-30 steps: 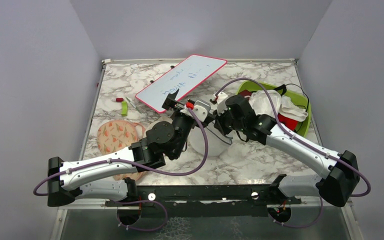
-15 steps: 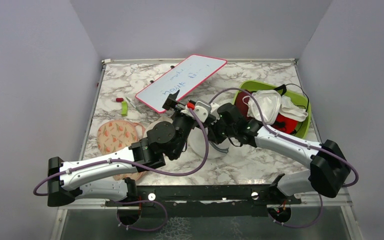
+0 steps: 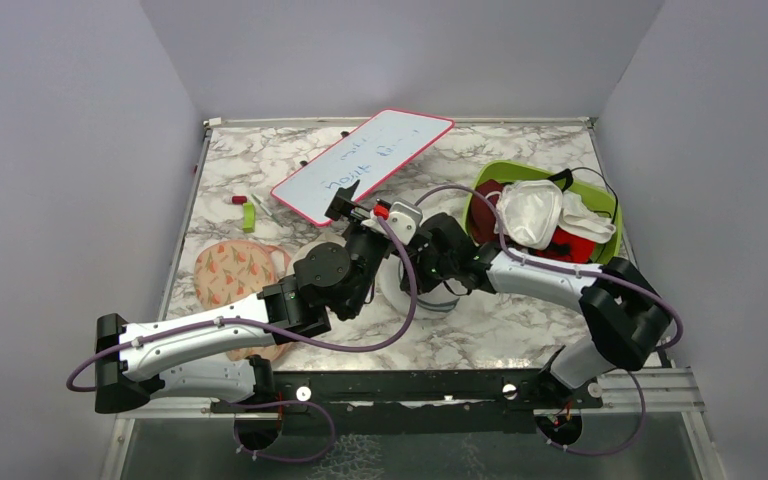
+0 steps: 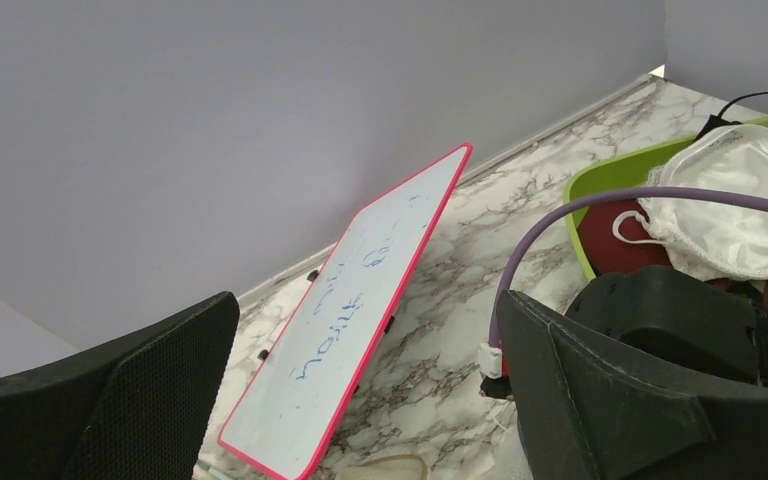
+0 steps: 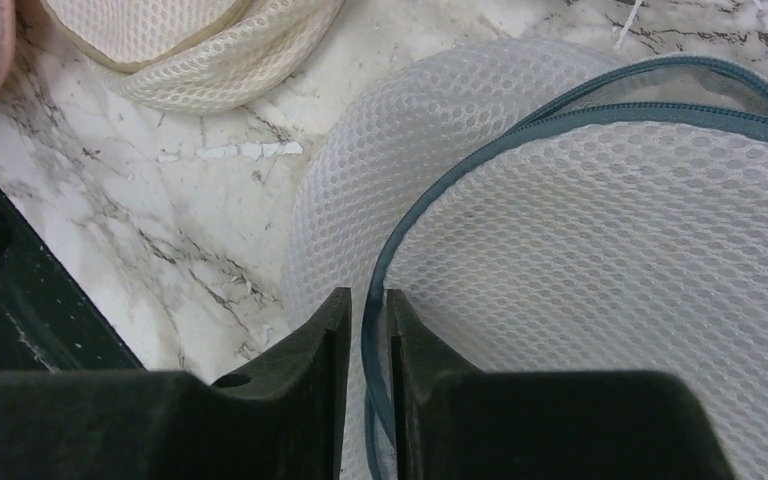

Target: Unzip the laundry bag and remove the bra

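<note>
Bag (image 5: 580, 250) zip (image 5: 385, 270) sits loose in the slightly open right gripper (image 5: 366, 300), so close on it and drag along its curve, not upward, while the wide-open, empty left gripper (image 4: 370, 380) should pin it down.

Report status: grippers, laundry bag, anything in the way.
Left gripper open, empty. Right gripper slightly open at zip line of laundry bag. Left arm overlaps bag's left side in top view; zip state unclear.

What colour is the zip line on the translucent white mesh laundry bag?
Dark blue-grey zip line; right wrist view.
</note>
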You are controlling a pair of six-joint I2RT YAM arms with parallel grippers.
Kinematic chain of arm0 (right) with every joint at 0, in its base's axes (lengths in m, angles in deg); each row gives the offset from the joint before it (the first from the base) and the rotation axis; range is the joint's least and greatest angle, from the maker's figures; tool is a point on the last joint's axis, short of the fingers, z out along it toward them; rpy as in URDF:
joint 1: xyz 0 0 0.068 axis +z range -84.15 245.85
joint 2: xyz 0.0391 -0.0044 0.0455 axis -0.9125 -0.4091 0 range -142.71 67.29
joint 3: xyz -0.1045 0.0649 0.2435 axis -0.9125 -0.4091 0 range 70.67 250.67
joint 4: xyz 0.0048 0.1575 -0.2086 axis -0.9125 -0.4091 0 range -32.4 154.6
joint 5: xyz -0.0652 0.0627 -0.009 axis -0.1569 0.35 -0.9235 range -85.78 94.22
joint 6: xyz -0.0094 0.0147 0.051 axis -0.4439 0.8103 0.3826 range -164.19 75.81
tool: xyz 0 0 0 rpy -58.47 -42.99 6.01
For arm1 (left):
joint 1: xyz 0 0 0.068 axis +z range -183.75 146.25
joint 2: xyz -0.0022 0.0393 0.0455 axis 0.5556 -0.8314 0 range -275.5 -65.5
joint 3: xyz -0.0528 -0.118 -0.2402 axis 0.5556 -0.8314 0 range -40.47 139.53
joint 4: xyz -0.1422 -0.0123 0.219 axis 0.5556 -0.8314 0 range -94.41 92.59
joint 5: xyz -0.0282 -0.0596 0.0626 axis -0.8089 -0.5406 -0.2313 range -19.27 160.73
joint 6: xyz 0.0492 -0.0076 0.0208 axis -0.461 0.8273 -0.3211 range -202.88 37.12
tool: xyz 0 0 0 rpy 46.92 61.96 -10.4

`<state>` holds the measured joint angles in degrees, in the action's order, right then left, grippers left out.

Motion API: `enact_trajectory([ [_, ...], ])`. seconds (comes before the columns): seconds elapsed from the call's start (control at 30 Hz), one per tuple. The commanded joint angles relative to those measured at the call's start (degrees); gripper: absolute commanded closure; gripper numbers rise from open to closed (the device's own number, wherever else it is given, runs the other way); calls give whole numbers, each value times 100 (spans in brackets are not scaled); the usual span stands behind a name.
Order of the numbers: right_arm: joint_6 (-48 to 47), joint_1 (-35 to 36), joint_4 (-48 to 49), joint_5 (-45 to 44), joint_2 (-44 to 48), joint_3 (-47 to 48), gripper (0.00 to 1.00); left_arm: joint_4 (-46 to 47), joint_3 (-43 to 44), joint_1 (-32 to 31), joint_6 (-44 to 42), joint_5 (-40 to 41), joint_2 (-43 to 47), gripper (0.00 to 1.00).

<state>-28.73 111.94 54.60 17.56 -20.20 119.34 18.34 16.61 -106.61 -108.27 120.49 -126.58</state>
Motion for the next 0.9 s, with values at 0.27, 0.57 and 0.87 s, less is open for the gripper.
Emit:
enact_trajectory([
  [0.27,-102,40,-713,-959,1242,250,47,86,104,10,32,-69,160,2],
  [0.57,-437,-89,-1042,-2019,2169,260,20,121,90,17,4,-8,-31,1],
  [0.87,-63,-1143,-952,-1398,2700,257,10,-774,439,1719,2036,-1378,77,1],
])
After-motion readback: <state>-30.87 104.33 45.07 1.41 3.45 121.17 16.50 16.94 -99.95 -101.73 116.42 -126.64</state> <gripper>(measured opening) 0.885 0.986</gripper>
